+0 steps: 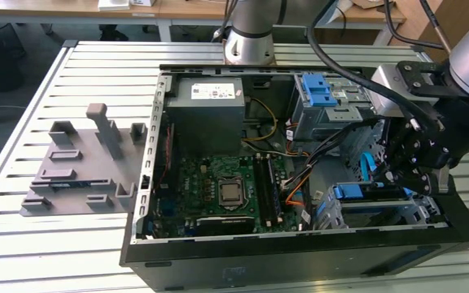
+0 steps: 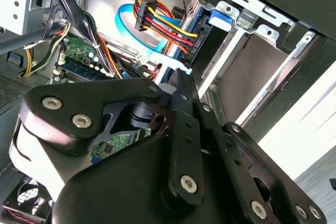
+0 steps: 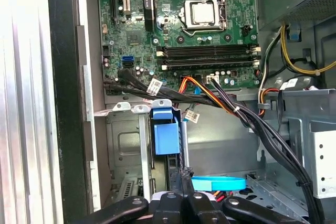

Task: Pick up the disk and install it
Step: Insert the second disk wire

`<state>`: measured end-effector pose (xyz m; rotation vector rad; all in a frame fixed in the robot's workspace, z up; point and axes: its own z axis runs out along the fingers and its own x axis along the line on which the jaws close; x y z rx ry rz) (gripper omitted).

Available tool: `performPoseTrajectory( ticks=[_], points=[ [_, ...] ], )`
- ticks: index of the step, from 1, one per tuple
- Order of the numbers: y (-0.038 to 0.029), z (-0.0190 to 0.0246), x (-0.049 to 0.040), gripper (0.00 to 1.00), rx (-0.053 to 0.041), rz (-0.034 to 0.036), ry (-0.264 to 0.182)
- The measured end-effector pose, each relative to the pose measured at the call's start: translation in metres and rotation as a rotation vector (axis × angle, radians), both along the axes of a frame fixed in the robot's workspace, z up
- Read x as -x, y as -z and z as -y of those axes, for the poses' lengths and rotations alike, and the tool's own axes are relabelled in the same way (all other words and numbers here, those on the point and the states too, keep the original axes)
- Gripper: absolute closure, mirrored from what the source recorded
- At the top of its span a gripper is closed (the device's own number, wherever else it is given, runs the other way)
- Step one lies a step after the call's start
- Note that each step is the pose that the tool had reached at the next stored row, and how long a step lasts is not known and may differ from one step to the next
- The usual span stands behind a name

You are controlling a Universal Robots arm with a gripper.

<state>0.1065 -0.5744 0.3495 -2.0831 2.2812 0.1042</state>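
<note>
The tool, its fingers together, hangs just above the disk seated in the computer case.

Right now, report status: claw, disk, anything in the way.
Claw down inside the computer case, at the lower drive cage. Disk sits in that cage, blue carrier tab showing. Cable bundle crowds the bay.

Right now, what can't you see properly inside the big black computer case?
Exterior view: the black gripper covers part of the grey metal drive cage; how deep the blue-framed disk sits is unclear.
Second wrist view: the gripper's links hide most of the green motherboard.
First wrist view: the picture's edge cuts off the gripper.
</note>
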Motion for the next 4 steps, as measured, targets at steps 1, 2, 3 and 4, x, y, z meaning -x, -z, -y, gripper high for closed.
performPoseTrajectory(
  ticks=[1,2,3,4],
  points=[
    [0.0,0.0,0.0,0.89,0.0,0.0,0.0],
    [0.0,0.0,0.0,0.89,0.0001,-0.0001,0.0],
    [0.0,0.0,0.0,0.89,0.0,-0.0001,0.0],
    [0.0,0.0,0.0,0.89,0.0,-0.0002,0.0]
  ],
)
